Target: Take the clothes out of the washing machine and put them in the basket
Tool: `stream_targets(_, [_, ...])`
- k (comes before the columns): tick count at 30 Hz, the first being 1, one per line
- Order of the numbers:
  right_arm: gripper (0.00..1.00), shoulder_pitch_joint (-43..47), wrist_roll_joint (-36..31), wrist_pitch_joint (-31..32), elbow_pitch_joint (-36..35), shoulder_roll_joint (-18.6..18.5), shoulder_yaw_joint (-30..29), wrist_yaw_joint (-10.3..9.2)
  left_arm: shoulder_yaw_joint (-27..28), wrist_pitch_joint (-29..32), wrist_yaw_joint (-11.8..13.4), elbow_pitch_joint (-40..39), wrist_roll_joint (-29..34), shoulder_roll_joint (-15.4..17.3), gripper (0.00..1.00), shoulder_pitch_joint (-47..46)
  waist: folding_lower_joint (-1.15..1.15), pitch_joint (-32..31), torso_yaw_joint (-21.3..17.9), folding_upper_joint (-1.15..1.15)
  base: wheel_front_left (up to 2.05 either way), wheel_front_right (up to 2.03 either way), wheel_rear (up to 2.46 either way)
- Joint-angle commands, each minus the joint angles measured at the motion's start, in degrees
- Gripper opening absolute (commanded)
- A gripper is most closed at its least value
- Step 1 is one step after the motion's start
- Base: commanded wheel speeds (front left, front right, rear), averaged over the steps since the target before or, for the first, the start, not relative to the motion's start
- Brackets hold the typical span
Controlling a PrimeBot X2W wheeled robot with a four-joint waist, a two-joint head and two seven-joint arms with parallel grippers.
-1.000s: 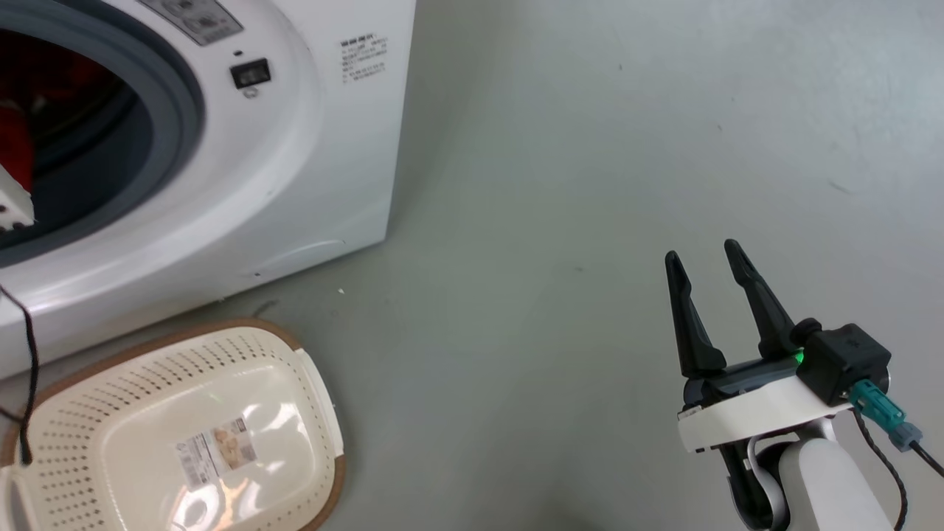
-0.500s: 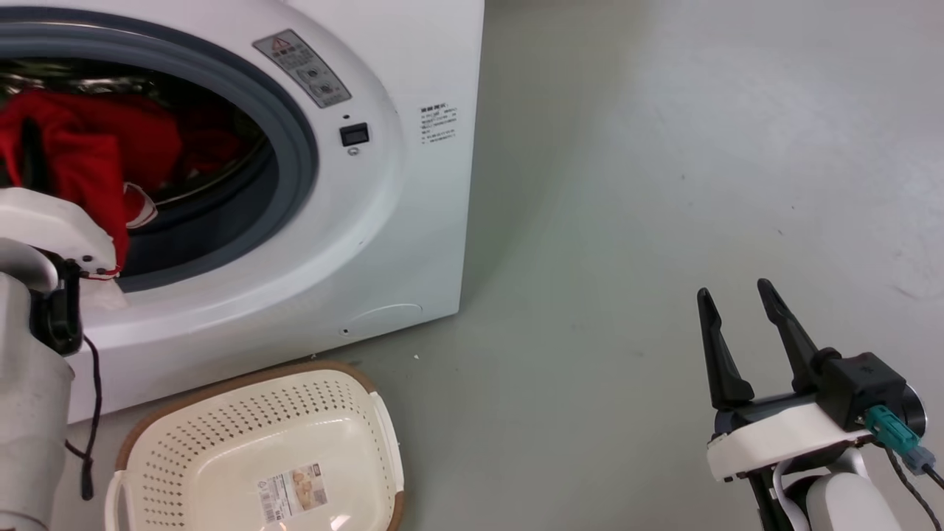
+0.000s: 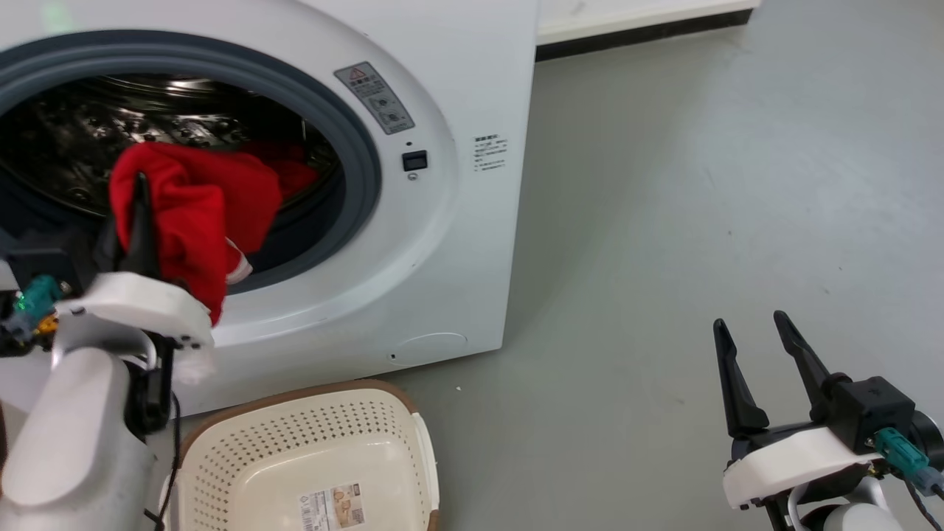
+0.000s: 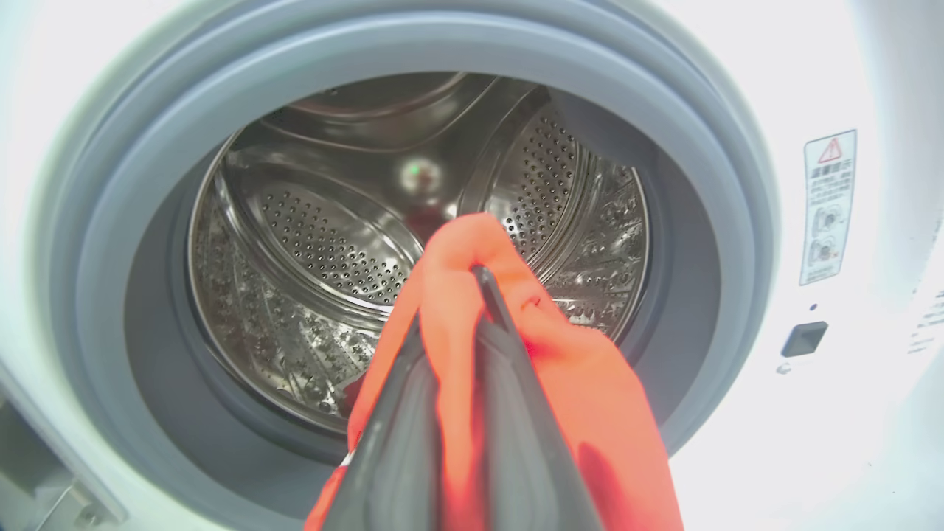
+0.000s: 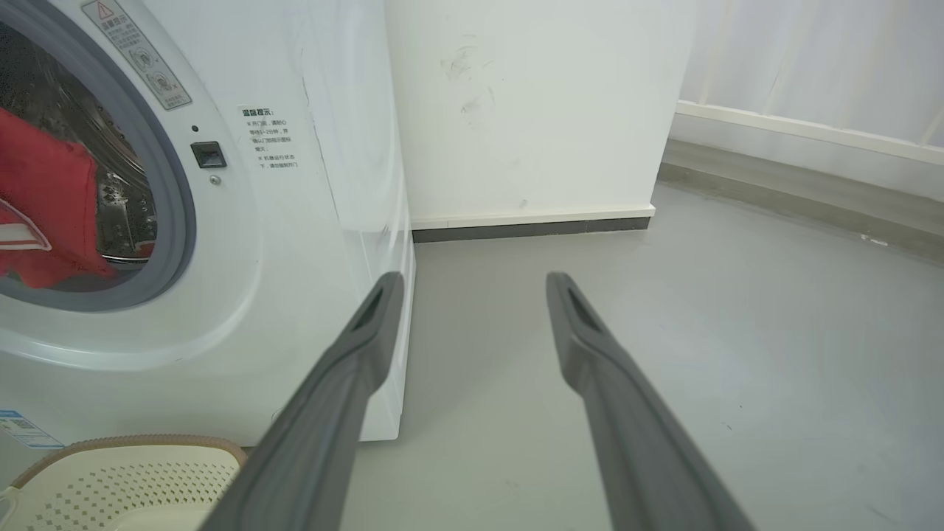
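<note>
Fingers (image 4: pixel 516 428) of your left gripper (image 4: pixel 453 302) pinch soft red clothes (image 3: pixel 199 214) at the grey-rimmed porthole (image 3: pixel 363 158) of the washing machine (image 3: pixel 457 243), frame's left; the perforated cream basket (image 3: pixel 243 457) sits below, your right gripper (image 3: pixel 749 320) splayed over bare floor (image 3: pixel 664 221), lower right.

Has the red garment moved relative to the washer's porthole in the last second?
Yes. The garment, clamped in the left gripper, has come outward: it was inside the porthole rim, and now hangs over the rim's lower edge.
</note>
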Motion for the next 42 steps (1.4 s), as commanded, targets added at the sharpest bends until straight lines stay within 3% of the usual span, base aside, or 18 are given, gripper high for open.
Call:
stream_targets(1, [1.00,0.7,-0.5,0.3,-0.5,0.0,-0.2,-0.04,-0.3,0.1,0.5,-2.1,0.4,-0.2,0.00,1.6,0.01,-1.0,1.3,0.00,0.00,0.00,0.00])
stream_targets(16, [1.00,3.3,-1.8,2.9,-3.4,0.0,-0.8,-0.04,-3.0,5.9,8.6,-31.6,3.1,-0.2,0.00,19.1,0.01,-2.1,6.1,0.00,0.00,0.00,0.00])
stream_targets(22, [1.00,2.4,-1.2,3.1,-4.6,0.0,-0.1,-0.04,-4.4,7.6,10.8,-37.3,3.1,-0.8,0.00,26.2,0.01,-0.9,7.1,0.00,0.00,0.00,0.00])
stream_targets(30, [1.00,-0.4,-1.9,3.1,-5.6,0.0,0.0,-0.04,-8.0,6.3,8.3,-27.8,-0.2,-4.3,0.00,30.2,0.01,3.4,6.7,0.00,0.00,0.00,0.00])
stream_targets(42, [1.00,-5.2,-0.9,1.5,-6.5,0.0,0.6,-0.04,-7.4,0.3,0.6,-2.3,-2.2,-6.6,0.00,20.2,0.01,16.0,2.3,0.00,0.00,0.00,0.00])
